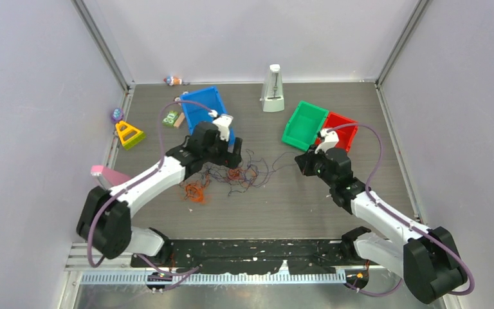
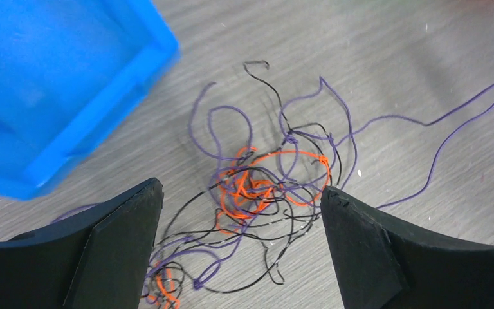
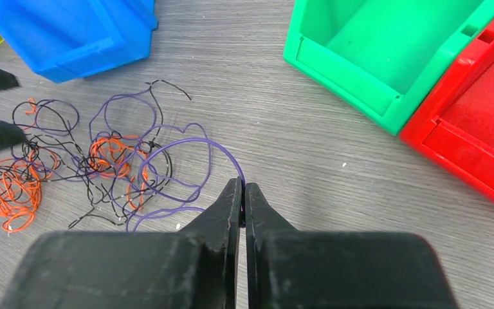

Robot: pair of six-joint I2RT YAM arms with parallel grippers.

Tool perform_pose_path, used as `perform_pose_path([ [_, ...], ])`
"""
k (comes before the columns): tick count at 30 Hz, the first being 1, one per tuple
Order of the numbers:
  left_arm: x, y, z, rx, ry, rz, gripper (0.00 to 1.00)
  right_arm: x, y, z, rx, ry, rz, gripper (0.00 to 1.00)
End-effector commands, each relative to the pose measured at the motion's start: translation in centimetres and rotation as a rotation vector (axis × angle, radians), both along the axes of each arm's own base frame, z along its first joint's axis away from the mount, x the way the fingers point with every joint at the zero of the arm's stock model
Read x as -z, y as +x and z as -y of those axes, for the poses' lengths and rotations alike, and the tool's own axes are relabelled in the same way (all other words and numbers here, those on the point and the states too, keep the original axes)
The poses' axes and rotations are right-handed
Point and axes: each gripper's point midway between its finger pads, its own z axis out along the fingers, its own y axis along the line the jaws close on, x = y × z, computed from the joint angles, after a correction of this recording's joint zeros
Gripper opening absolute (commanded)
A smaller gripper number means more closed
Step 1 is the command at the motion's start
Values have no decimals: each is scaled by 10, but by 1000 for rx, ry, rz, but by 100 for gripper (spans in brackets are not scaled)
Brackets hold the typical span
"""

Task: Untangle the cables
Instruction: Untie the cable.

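**Cables** (image 1: 235,172): a loose tangle of thin purple, black and orange strands, lying flat on the worktop (image 1: 296,209) at its middle, left of centre and just near of the blue bin (image 1: 204,108). Strands splay out in loops on all sides.

**Orange clump** (image 1: 196,192): a denser knot of orange strands at the near-left edge of the tangle, joined to it by dark strands.

**Purple strand** (image 3: 186,145): runs right out of the tangle in an arched loop, its end caught in the right gripper.

**Left gripper** (image 2: 241,190): fingers spread wide, one on either side of the orange-centred knot; whether they touch the strands cannot be told.

**Right gripper** (image 3: 242,188): fingers pressed together, pinching the purple strand at their tips, to the right of the tangle.

**Bins**: the blue bin stands at the far left of centre. The green bin (image 1: 303,125) and red bin (image 1: 342,129) stand side by side, touching, far right of the tangle.

**Other items**:
- White upright object (image 1: 272,89), near the far wall.
- Yellow triangular toy (image 1: 128,134), at the far left.
- Green block (image 1: 171,119), at the far left.
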Motion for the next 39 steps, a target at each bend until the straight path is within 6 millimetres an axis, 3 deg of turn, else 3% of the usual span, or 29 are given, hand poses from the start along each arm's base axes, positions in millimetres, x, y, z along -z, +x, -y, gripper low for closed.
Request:
perform_pose_path([
  [1,13,-13,23,140,87,-93,94,-24,7,-2,2,5,49,8],
  [8,45,-15,47,233,167,-192,93,-25,6,-4,-5,18,44,8],
  [15,96,-22,49,253,287,-320,87,-39,5,-1,11,22,60,8],
  [18,112,-22,42,231,356,-357,72,-48,4,3,25,24,76,8],
  [21,120,-22,35,214,397,-380,31,-55,3,12,70,12,86,7],
  [23,119,-17,30,182,406,-361,2,-58,4,27,156,-8,77,6],
  [24,117,-15,27,156,395,-350,0,-65,6,42,238,-24,86,5],
  [25,114,-13,25,135,368,-333,0,-59,3,53,292,-40,50,5],
  [26,106,-9,21,105,324,-308,0,-70,5,71,387,-52,71,5],
  [27,100,-6,17,74,278,-288,0,-66,0,80,430,-69,41,5],
  [28,96,-3,10,38,236,-272,0,-82,1,96,507,-71,72,5],
  [29,90,-1,5,14,172,-261,0,-83,-4,105,544,-86,54,5],
  [33,73,10,-30,-134,-60,-203,0,-142,-18,160,799,-83,139,5],
  [39,56,14,-66,-287,-129,-98,0,-219,-51,208,1010,-48,277,5],
])
